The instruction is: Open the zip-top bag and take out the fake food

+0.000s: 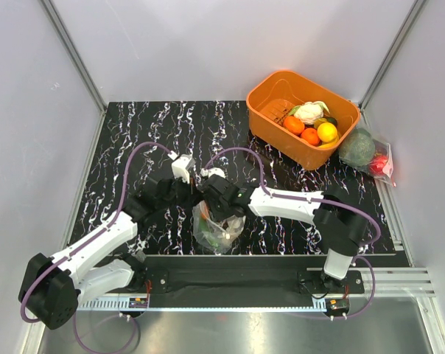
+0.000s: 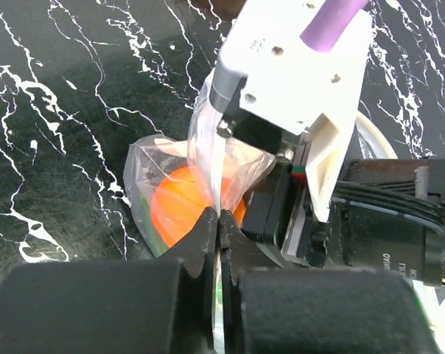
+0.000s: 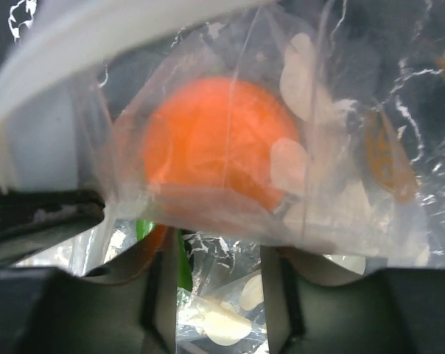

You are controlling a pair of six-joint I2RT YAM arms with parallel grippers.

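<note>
The dotted zip-top bag (image 1: 217, 228) hangs between my two grippers over the near middle of the black marble table. An orange round fruit (image 2: 180, 206) shows through the plastic, with a strip of dark green (image 2: 144, 221) beside it. My left gripper (image 2: 219, 215) is shut on a thin edge of the bag's plastic; in the top view it (image 1: 195, 193) meets the right gripper (image 1: 214, 203) above the bag. In the right wrist view the bag (image 3: 318, 147) and the orange fruit (image 3: 215, 140) fill the frame. The right gripper (image 3: 219, 251) has its fingers apart, with crumpled plastic between them and the tips hidden.
An orange bin (image 1: 270, 88) at the back right holds a white cauliflower (image 1: 309, 112), orange fruits and a yellow one. An undotted clear bag with a big green ball (image 1: 357, 147) lies right of it. Grey walls enclose the table.
</note>
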